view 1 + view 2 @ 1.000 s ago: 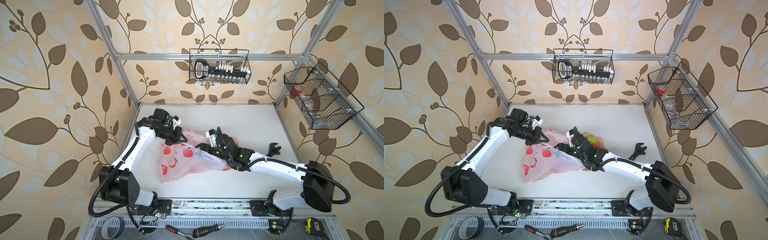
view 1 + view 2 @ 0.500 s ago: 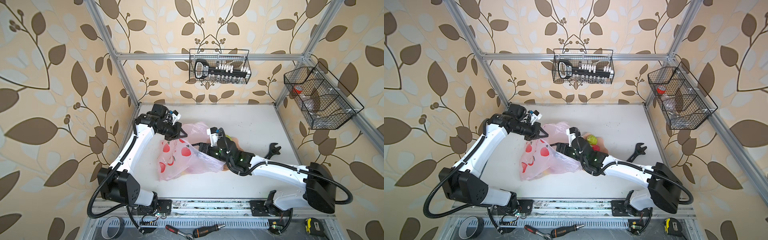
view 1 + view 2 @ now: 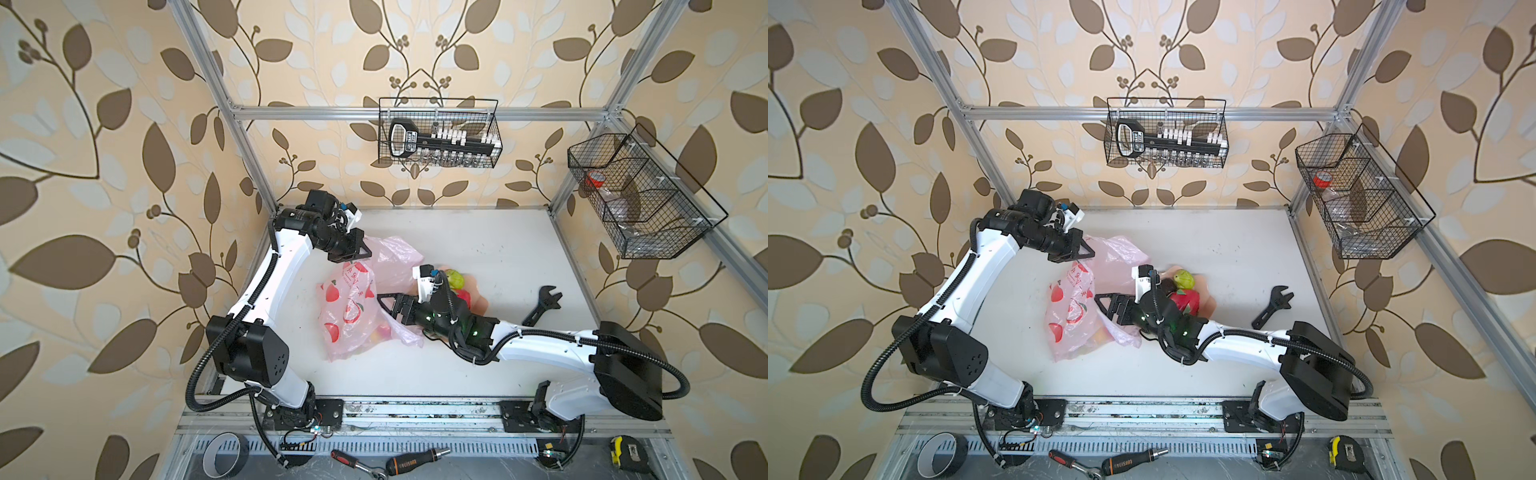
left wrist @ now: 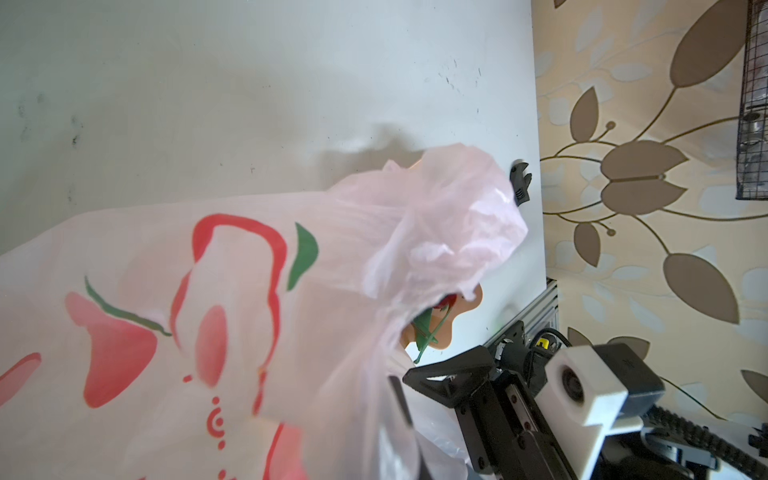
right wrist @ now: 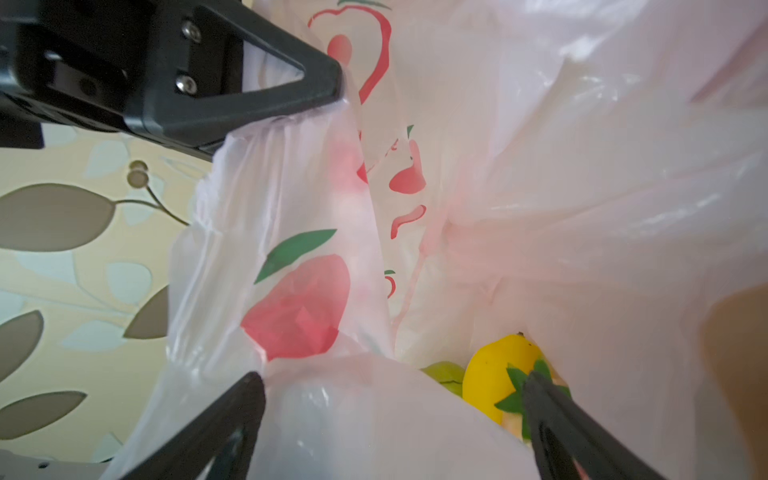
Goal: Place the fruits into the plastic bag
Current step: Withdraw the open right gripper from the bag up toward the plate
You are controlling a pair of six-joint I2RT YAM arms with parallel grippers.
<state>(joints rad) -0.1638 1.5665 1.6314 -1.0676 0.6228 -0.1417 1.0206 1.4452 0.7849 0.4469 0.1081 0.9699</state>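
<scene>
A: What are the claws doing?

B: The left gripper (image 3: 362,254) is clamping shut on a bunched handle of the plastic bag (image 3: 349,309) and holding that edge up. The bag is sitting mid-frame in both top views, just left of the peach bowl (image 3: 1209,305). The right gripper (image 5: 392,378) is standing wide open at the bag mouth, gripping nothing.

A: Fruits?

B: The lemon (image 5: 496,368) and a green fruit (image 5: 442,372) are lying inside the bag, lower right of the right wrist view. The green pear (image 3: 1185,279), dark plum (image 3: 1168,286) and dragon fruit (image 3: 1187,301) are sitting in the bowl, partly hidden by the right wrist.

A: What is looking risky?

B: A fold of film is lying between the open fingers (image 5: 245,395). One looks to be outside the bag; the other is touching a green leaf by the lemon. Closing here would likely be pinching plastic, not fruit. Pulling back with film hooked could be dragging the bag and yanking the handle out of the left gripper.

A: Then?

B: The mouth would be collapsing and glossy round fruits probably rolling out. Only one handle is being held, so the far side is sagging, and the next drop could be landing on film. The right arm is also hanging over the bowl, so a low swing could be knocking it.
</scene>
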